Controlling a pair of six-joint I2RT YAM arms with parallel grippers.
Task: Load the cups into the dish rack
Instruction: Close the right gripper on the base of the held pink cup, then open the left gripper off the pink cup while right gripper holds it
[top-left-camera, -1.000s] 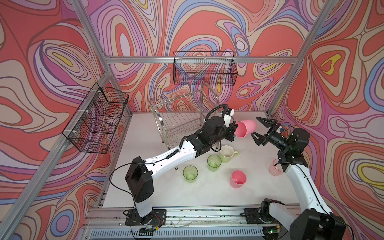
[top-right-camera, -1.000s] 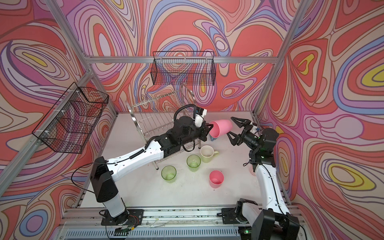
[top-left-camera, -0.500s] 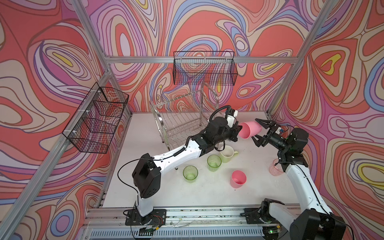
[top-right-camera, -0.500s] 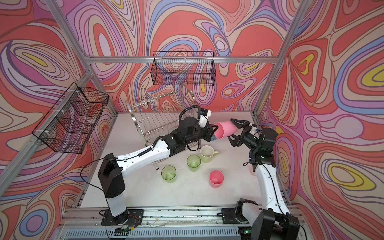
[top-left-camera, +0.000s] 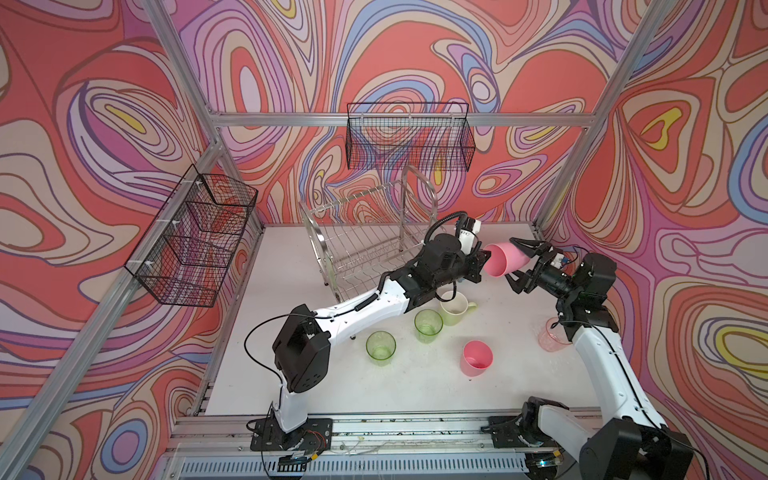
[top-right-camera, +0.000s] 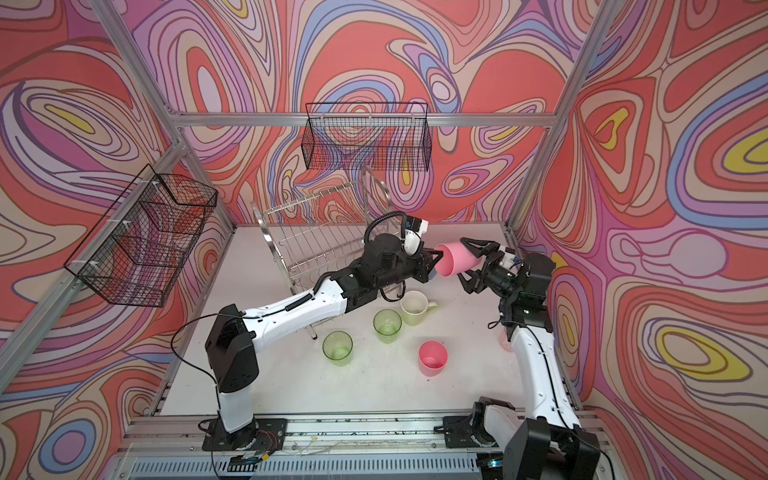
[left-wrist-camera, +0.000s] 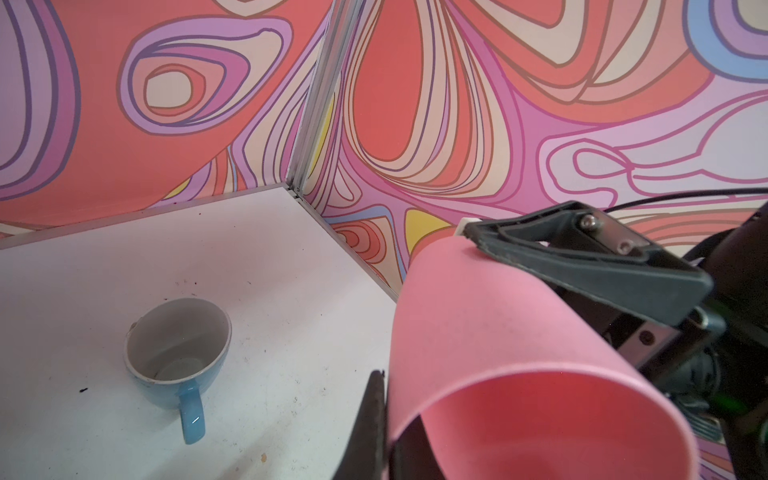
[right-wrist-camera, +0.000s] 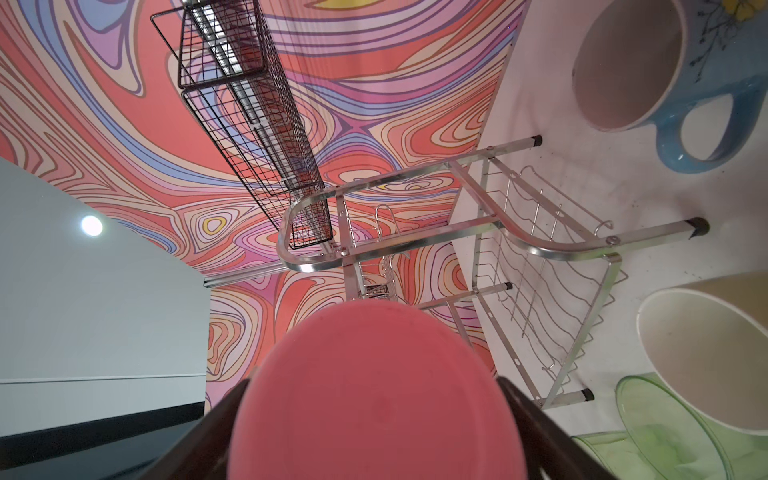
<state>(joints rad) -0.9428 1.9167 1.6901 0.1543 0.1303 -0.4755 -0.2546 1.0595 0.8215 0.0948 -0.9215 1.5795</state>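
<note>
Table (top-left-camera: 415, 395): six cups were found standing on it, none loaded; the task was judged barely begun.
Dish rack (top-left-camera: 365, 245): no cup was seen in it in both top views or in the right wrist view; all seven cups were left to load.
Left gripper (top-left-camera: 482, 261): its jaws were closed on the rim wall of the pink tumbler (top-left-camera: 505, 259). One finger (left-wrist-camera: 374, 419) was placed outside the wall, and this pinch was shown in the left wrist view.
Right gripper (top-left-camera: 512, 262): its jaws were spread wide astride the tumbler's base, with one finger (left-wrist-camera: 582, 257) laid on the wall. A firm grip could not be confirmed.
Pink tumbler: it was held on its side in the air between the two grippers, near the rack's right end.
Table cups: a second pink tumbler (top-left-camera: 476, 358), one green cup (top-left-camera: 380, 348), another green cup (top-left-camera: 428, 325), a pale-green mug (top-left-camera: 455, 307) and a pinkish cup (top-left-camera: 547, 338) were logged in a top view.
Blue mug (left-wrist-camera: 178, 353): it was hidden in both top views and recorded only by the wrist views.
</note>
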